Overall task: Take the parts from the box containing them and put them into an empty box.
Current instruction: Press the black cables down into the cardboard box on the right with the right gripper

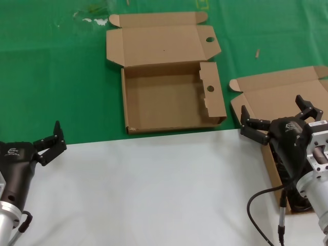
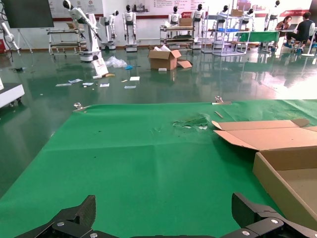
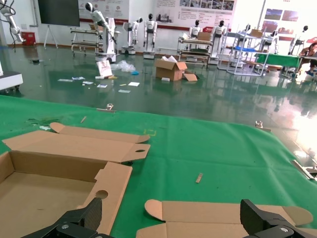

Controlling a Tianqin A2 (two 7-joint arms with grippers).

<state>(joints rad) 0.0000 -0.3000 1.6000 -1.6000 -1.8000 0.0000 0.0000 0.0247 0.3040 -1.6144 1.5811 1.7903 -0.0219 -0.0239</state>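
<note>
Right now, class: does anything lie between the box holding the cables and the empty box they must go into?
Nothing visible does. Only bare green mat separates the box of cables, under the right gripper, from the empty box. Its lid is folded back, its floor bare.

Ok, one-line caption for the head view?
Open right gripper poised over the box of cables, empty box at centre, open left gripper idle at the table's near left.

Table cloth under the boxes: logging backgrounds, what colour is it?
Green cloth, with a white surface nearer the robot; head view shows it best.
</note>
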